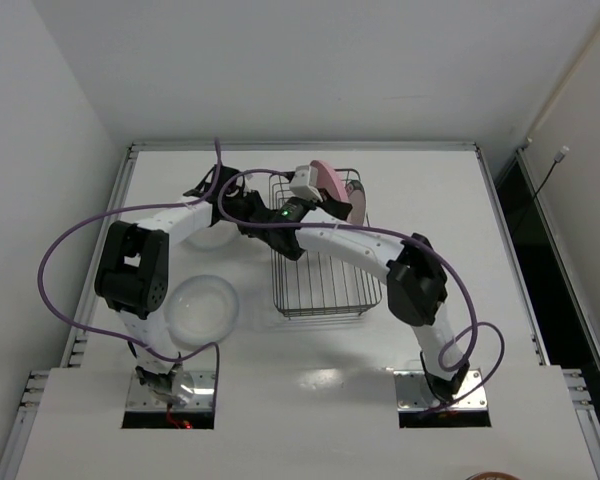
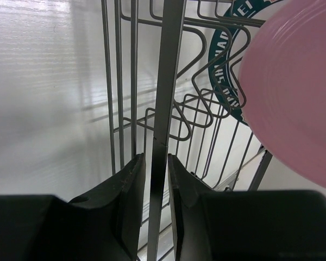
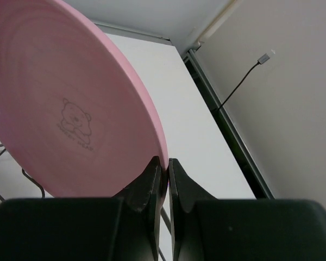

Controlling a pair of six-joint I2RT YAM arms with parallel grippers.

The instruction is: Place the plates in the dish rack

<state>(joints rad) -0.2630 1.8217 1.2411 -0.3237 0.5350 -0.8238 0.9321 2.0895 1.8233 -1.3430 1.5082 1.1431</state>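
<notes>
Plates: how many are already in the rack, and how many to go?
One looks done: the patterned plate stands in the dish rack. In hand: the right gripper pinches the pink plate at the rack's far end, while the left gripper grips the rack's rim. Left: at least one translucent plate lies on the table.

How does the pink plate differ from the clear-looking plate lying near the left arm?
The pink plate is opaque; the whitish plate is see-through. The pink plate stands on edge, pinched at its rim by the right gripper over the dish rack; the whitish plate lies flat on the table, untouched. Both are round and similar in size.
</notes>
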